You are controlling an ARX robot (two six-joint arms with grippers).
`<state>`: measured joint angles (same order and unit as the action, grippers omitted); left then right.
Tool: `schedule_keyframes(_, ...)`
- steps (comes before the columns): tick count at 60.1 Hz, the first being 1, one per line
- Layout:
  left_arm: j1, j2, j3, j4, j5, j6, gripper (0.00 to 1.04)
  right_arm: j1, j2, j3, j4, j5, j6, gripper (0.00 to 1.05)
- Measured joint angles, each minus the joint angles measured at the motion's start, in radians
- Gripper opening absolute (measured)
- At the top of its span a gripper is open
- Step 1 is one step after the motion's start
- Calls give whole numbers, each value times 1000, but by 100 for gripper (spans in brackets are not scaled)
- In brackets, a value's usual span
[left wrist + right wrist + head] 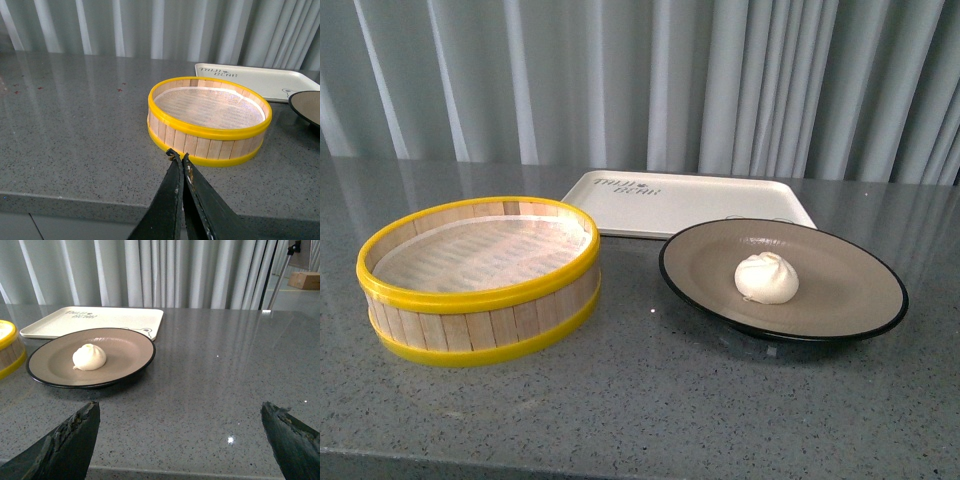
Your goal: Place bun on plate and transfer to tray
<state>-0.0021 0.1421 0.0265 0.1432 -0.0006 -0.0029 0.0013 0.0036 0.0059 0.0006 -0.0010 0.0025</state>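
Bun: The small white bun (767, 277) sits on the plate, close to its middle. Its twisted top points up.
Plate: The round brown plate (840, 290) has a shiny black rim. It rests on the counter, just in front of the tray and not on it.
Tray: The flat white tray (700, 200) lies at the back, behind the plate and the basket. Dark letters show at one corner.
Basket: The round wooden basket (480, 300) has yellow rims. It stands to the left of the plate, with white paper lining its bottom.
Left claw: The left claw (179, 157) has its two dark fingers pressed together. It hangs near the basket's front side but does not touch it.
Right claw: The right claw (179, 407) is spread wide. It hangs over the near part of the counter, well apart from the plate.
Counter: The counter (650, 400) is gray, speckled and shiny.
Curtain: A pale curtain (620, 80) hangs behind it all.
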Motion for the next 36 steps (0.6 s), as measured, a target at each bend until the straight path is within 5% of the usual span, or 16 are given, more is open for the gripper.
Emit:
schedule_keyframes(5, 0, -106, 0, -134, 0, 0, 4, 0, 0, 0, 0, 0, 0, 96)
schedule_keyframes(21, 0, -138, 0, -143, 0, -1, 4, 0, 0, 0, 0, 0, 0, 96)
schedule_keyframes(36, 0, -138, 0, -143, 0, 0, 52, 0, 0, 0, 0, 0, 0, 96)
